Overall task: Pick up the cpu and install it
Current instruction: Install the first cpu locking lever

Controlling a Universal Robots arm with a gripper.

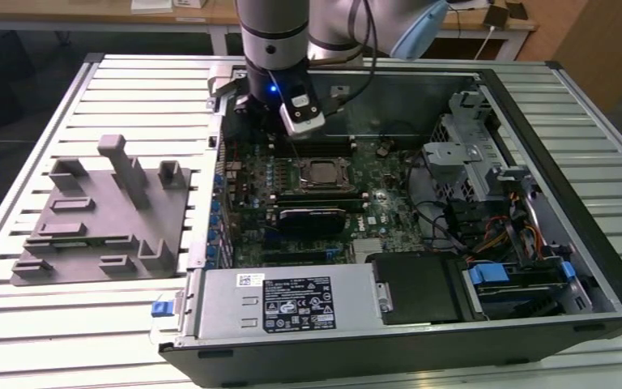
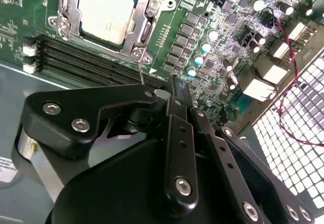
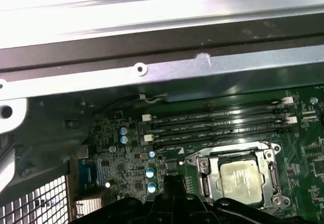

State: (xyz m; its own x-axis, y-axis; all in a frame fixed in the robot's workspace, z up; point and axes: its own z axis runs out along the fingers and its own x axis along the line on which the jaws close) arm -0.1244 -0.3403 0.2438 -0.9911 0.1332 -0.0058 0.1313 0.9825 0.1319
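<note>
Looks like the cpu (image 2: 109, 11) already sits flat in its socket frame (image 2: 147, 32), so the pincer (image 2: 174, 82) hangs over the RAM slots (image 2: 76, 57), pinched closed, holding nothing.

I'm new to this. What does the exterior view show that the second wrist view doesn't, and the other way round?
Exterior view: the whole open computer case, the grey tray beside it on the exterior view's left, and the arm above the case. Second wrist view: the gripper with its black linkage up close, a thin red wire and a perforated panel. Both: the cpu sitting in its socket, with memory slots alongside.
</note>
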